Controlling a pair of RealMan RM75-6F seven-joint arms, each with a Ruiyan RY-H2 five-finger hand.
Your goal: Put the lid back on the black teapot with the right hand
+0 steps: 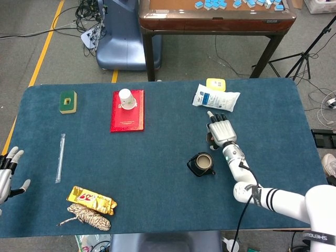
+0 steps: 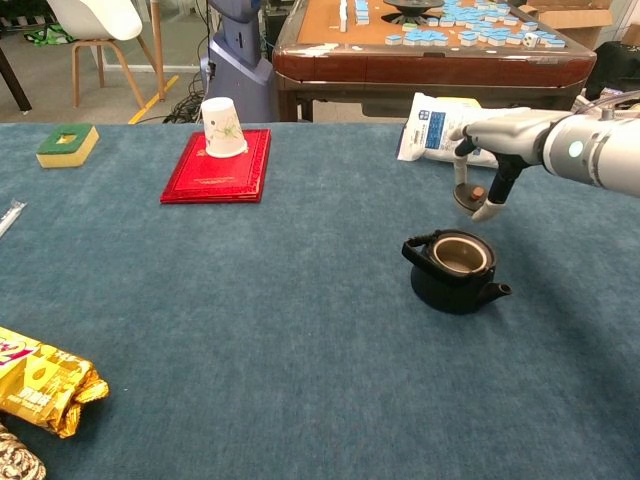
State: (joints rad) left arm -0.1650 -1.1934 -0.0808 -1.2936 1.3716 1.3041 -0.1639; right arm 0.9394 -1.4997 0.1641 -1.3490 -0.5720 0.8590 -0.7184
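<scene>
Chest view shows the table [image 2: 300,330] carrying the task's things on its right half; the right arm [image 2: 600,160] reaches in from the right edge, its robot hand [image 2: 485,165] held above the cloth with fingers hanging down around the lid [image 2: 467,196]; the lid is pinched between thumb and fingers and appears clear of the table, its knob just visible between them.

The black teapot [image 2: 455,270] stands upright on the table, open-mouthed, just below and slightly left of the held lid in this view; in the head view the teapot [image 1: 201,164] lies nearer the robot's body and a little to the left of the right robot hand [image 1: 220,130]. Judgement: the coming move is a short travel toward the robot and slightly leftward, then a lowering onto the rim.

The teapot's long axis runs handle to spout, roughly left to right in the chest view; spout [image 2: 497,291] points right and toward the camera, handle [image 2: 413,246] to the left; the opening is round, so lid rotation should matter little, but centring does.

The left robot hand [image 1: 8,173] rests at the far left edge, fingers spread, holding nothing, well apart from the teapot; the right is plainly the nearer.
</scene>
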